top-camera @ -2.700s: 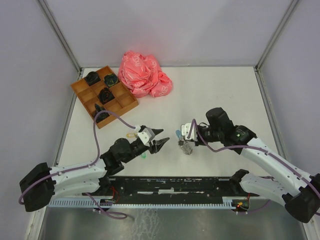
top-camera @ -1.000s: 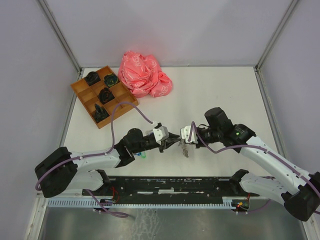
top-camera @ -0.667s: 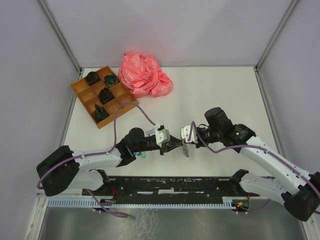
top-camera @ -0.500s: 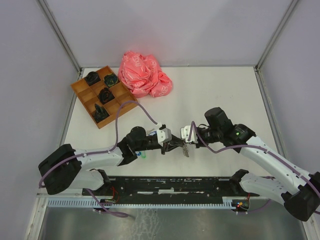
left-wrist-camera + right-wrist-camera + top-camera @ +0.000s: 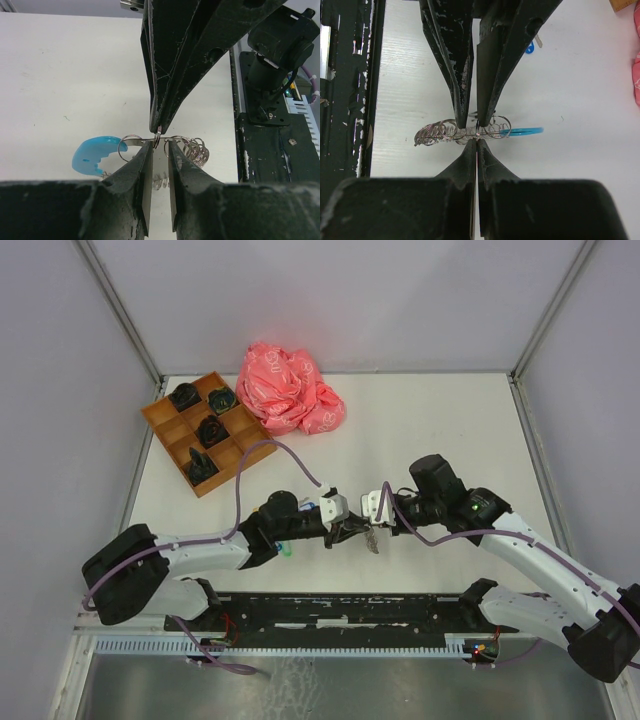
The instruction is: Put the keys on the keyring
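Low in the centre of the overhead view, the left gripper [image 5: 350, 531] reaches in from the left with its jaws part open. Their tips sit either side of the keyring [image 5: 373, 540] and, as far as shows, grip nothing. Just right of it, the right gripper [image 5: 377, 520] is clenched on one small loop of the ring, holding it up, its light blue piece [image 5: 97, 152] out to one side. A blue-tagged key [image 5: 530, 47] lies apart on the table, not threaded. This looks like steadying the ring between the arms. Next, the left jaws need to close squarely on the chain without knocking it loose.
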You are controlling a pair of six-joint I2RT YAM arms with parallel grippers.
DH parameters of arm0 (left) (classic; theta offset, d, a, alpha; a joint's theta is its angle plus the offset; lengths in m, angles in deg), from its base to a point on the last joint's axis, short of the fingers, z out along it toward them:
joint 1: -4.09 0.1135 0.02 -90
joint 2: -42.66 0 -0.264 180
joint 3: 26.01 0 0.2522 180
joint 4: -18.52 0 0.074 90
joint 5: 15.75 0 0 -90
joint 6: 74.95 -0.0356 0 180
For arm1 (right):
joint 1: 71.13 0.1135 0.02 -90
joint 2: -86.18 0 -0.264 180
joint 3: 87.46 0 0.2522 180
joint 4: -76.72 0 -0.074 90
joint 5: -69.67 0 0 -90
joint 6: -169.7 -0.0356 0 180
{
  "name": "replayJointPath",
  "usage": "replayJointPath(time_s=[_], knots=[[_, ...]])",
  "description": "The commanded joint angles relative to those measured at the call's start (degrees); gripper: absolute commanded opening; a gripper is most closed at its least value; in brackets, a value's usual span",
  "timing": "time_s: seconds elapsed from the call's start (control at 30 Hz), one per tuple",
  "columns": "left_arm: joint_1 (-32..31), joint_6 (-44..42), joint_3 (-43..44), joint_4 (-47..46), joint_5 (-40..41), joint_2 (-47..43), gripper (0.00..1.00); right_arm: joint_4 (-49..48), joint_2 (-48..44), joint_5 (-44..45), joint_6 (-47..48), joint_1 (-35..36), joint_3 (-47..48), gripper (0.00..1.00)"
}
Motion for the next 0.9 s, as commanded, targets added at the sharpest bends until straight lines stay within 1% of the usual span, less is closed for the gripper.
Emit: replayJointPath(time_s=[0.0,0.33,0.4,0.47,0.53,0.57,0.63,0.7,0.8,0.87], knots=[[0.0,-1.7,2.7,-1.2,0.4,0.5,0.25,-2.9,-0.8,-1.2,-0.9,0.0,2.0,0.01],[0.0,-1.5,3.7,-1.2,1.3,1.6,0.22,-3.1,-0.6,-2.6,-0.8,0.0,1.7,0.02],[0.0,-1.4,3.7,-1.2,1.7,1.7,0.18,-3.1,-0.6,-2.9,-0.7,0.0,1.5,0.02],[-0.1,-1.4,3.7,-0.9,2.1,1.8,0.11,-3.1,-0.7,-2.8,-0.6,0.0,1.4,0.03],[0.0,-1.5,3.5,-0.7,2.1,1.7,0.04,-3.5,-1.3,-2.9,-1.3,0.0,1.3,0.06],[0.0,-1.5,3.2,-0.9,2.2,1.5,0.03,-4.0,-1.6,-2.6,-2.2,-0.1,1.2,0.09],[0.0,-1.2,1.9,-3.2,2.7,1.3,0.03,-4.8,-2.6,-1.3,-3.5,-0.1,0.5,0.16],[0.0,-0.8,-0.4,-7.5,3.4,0.9,0.03,-5.5,-3.7,-0.2,-4.6,-0.3,-0.3,0.22],[0.2,-0.5,-4.3,-15.5,4.1,0.8,0.03,-7.4,-5.6,-0.6,-6.9,-0.9,-2.3,0.27],[0.4,-0.3,-5.7,-19.2,4.2,0.9,0.03,-10.0,-7.0,-1.7,-9.3,-1.7,-3.9,0.29]])
